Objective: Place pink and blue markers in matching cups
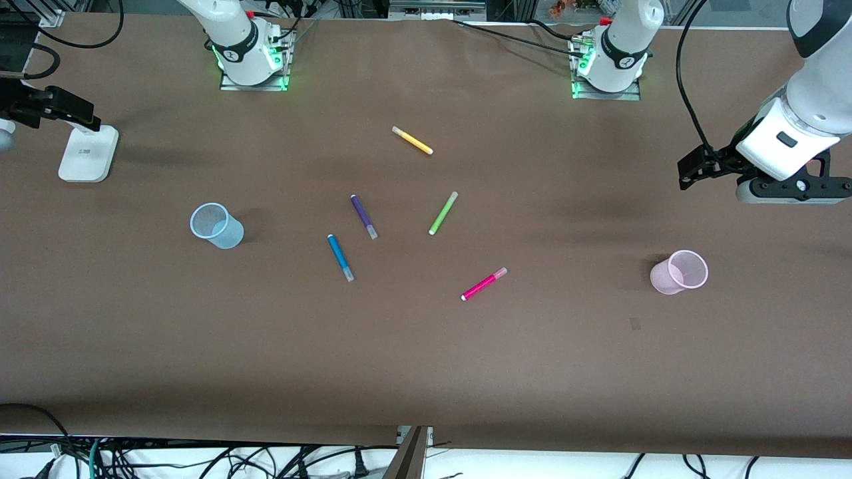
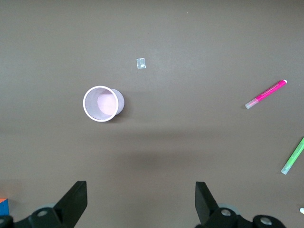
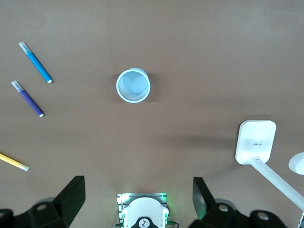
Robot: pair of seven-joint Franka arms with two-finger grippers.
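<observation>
The pink marker (image 1: 484, 284) lies flat mid-table and also shows in the left wrist view (image 2: 266, 94). The blue marker (image 1: 340, 257) lies flat toward the right arm's end (image 3: 35, 61). The pale pink cup (image 1: 679, 272) stands upright and empty near the left arm's end (image 2: 103, 103). The pale blue cup (image 1: 216, 225) stands upright and empty toward the right arm's end (image 3: 133, 85). My left gripper (image 1: 695, 169) (image 2: 141, 204) is open and empty, high over bare table near the pink cup. My right gripper (image 3: 137, 204) is open and empty, high over the table, at the left edge of the front view.
A purple pen (image 1: 363, 216), a green pen (image 1: 442, 213) and a yellow pen (image 1: 413, 140) lie loose mid-table. A white stand (image 1: 86, 153) sits at the right arm's end. A small tape patch (image 1: 634, 324) lies near the pink cup.
</observation>
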